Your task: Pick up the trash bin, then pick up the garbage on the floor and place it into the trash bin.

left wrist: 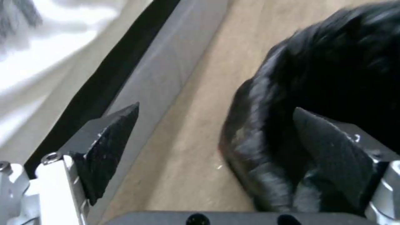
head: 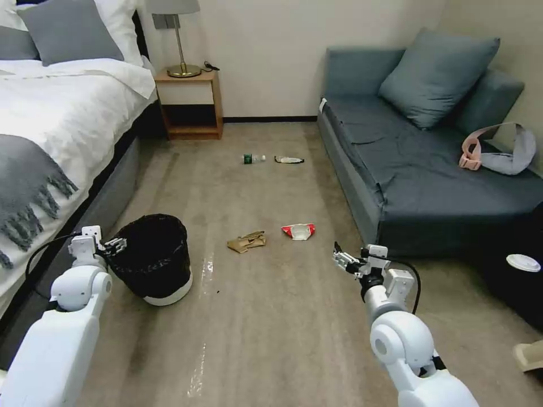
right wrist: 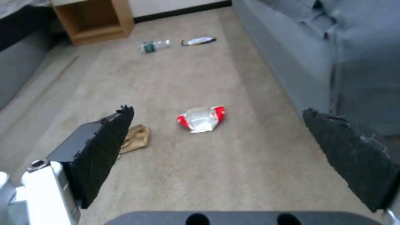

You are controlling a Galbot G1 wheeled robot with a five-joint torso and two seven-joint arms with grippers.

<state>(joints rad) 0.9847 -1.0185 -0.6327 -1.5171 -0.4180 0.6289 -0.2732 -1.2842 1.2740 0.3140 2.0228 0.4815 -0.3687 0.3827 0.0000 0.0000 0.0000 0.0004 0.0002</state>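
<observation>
- The trash bin (head: 154, 257) stands on the floor (head: 271, 316) at about 8 o'clock in the head view, upright, its mouth open; black bag over the rim, white base at the bottom.
- The left pincer (head: 116, 245) is at the bin's near rim with its jaws spread wide; in the left wrist view one finger (left wrist: 333, 147) lies against the black bag of the bin (left wrist: 329, 68) and the other hangs over bare floor beside the bed base. Nothing is clamped.
- The right pincer (head: 341, 260) hovers above the floor at about 5 o'clock, near the sofa (head: 430, 164), jaws wide and empty.
- Brown paper bag (head: 246, 241): crumpled, near the centre, long axis running 9 to 3 o'clock.
- Red-and-white wrapper (head: 298, 230): just to the 3 o'clock side of the paper bag, apart from it, and between the right pincer's fingers in the right wrist view (right wrist: 202, 118).
- Clear bottle (head: 254, 159): on its side farther off toward 12 o'clock, long axis 9 to 3, green label at the 9 o'clock end; the label's writing cannot be read.
- Flat snack wrapper (head: 289, 160): just beside the bottle on its 3 o'clock side, same long axis.
- A nightstand (head: 189, 102) with a lamp (head: 178, 34) stands at 11 o'clock; the floor between bin and litter is open.
</observation>
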